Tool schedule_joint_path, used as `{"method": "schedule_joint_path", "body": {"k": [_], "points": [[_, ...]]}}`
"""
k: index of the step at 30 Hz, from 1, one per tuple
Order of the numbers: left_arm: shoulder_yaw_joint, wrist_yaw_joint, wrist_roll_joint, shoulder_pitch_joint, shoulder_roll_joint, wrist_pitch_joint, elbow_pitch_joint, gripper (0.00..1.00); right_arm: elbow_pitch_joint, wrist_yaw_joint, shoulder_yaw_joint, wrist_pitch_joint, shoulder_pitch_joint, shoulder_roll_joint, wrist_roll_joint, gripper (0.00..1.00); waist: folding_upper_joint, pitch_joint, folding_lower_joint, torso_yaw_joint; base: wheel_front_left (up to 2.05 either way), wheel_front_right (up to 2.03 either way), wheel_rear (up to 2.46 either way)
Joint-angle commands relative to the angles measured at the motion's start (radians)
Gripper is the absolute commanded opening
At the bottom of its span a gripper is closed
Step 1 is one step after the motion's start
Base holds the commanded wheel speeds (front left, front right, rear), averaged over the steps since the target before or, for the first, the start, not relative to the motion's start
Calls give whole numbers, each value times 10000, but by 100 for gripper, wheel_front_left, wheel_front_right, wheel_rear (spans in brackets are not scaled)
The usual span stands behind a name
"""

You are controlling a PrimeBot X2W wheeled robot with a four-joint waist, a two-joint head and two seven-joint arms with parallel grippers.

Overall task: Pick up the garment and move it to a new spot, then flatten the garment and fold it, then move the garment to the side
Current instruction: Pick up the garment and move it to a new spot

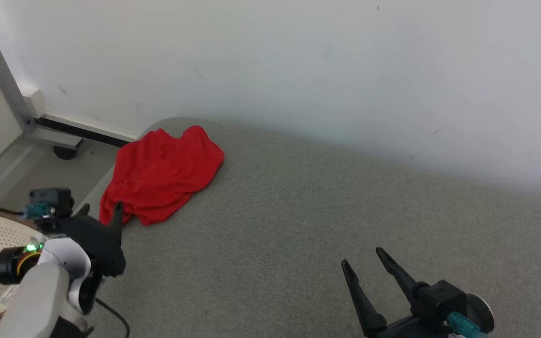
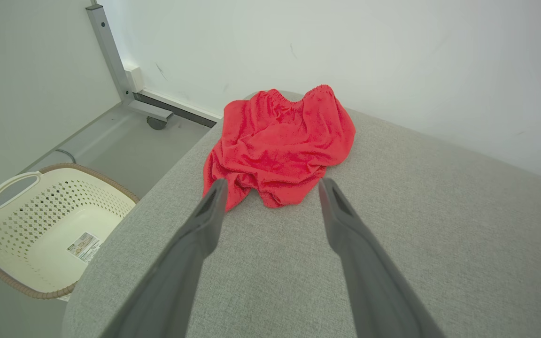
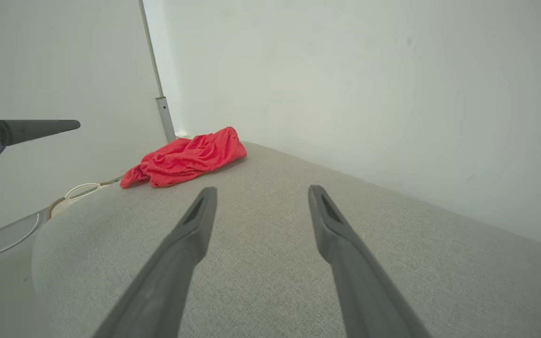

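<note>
One crumpled red garment (image 1: pixel 162 173) lies on the grey surface (image 1: pixel 298 225), elastic waistband toward the wall. Both claws, left (image 2: pixel 273 185) and right (image 1: pixel 362 260), gape wide, holding nothing

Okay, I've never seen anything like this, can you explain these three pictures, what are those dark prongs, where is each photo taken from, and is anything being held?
It is a two-armed robot. The dark prongs are its gripper fingers. One picture comes from a camera on its head, looking down; there the left gripper is lower left and the right gripper lower right. The other two come from cameras on each wrist, looking along that gripper's fingers. On the grey padded surface lies a crumpled red garment, near its far left corner. A cream laundry basket stands on the floor beside it. Both grippers are open and hold nothing.
</note>
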Motion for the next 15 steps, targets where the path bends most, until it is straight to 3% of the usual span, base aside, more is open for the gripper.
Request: {"method": "schedule_joint_path", "body": {"k": [1, 15], "points": [[12, -4, -41, -363, 28, 20, 225, 100, -274, -19, -51, 181, -112, -169, -120, 100, -1, 1763, 1, -1617, 0, 0, 0], [-438, -1, -696, -3040, 722, 180, 2167, 100, -2369, -19, -264, 1231, -559, -810, -385, 100, -1, 4210, 1, -2515, 0, 0, 0]]}}
